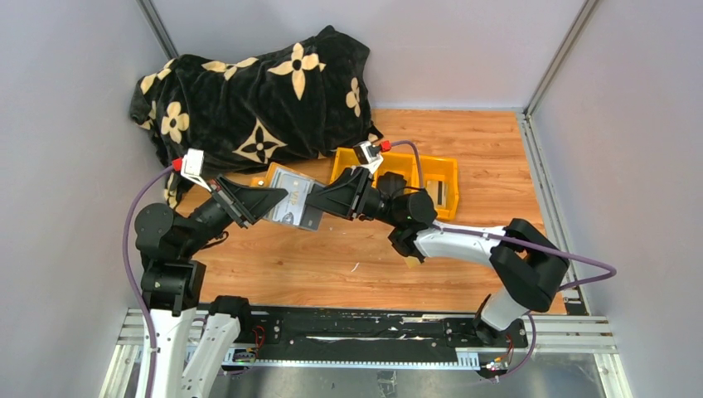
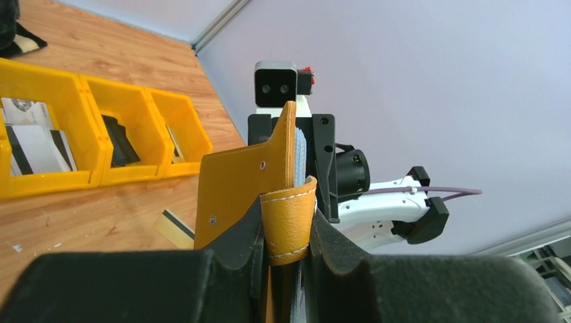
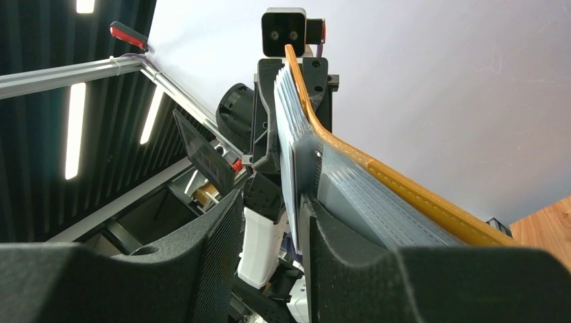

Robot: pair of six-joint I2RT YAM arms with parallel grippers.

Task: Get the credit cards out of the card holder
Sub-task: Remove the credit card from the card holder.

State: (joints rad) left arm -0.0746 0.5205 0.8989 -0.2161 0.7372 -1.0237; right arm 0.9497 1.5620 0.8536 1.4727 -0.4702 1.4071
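Card holder (image 1: 290, 199) hangs spread open between my two grippers, above the bench (image 1: 332, 274).

My left gripper (image 2: 286, 225) is clamped on the holder's mustard edge tab. My right gripper (image 3: 273, 202) has its jaws parted around the clear pocket stack, one finger against it and the other standing off. Beyond them on the wooden bench, the yellow bin tray (image 2: 87, 176) carries pale striped credit cards (image 2: 34, 145) in an end compartment and a black folded item (image 2: 121, 138) in the middle one. A tan-gold card (image 2: 176, 227) lies flat on the bench just in front of the tray. A black flowered blanket (image 1: 257, 91) is heaped in the far left corner, and plain lilac-grey walls (image 1: 75, 99) close in the cell.
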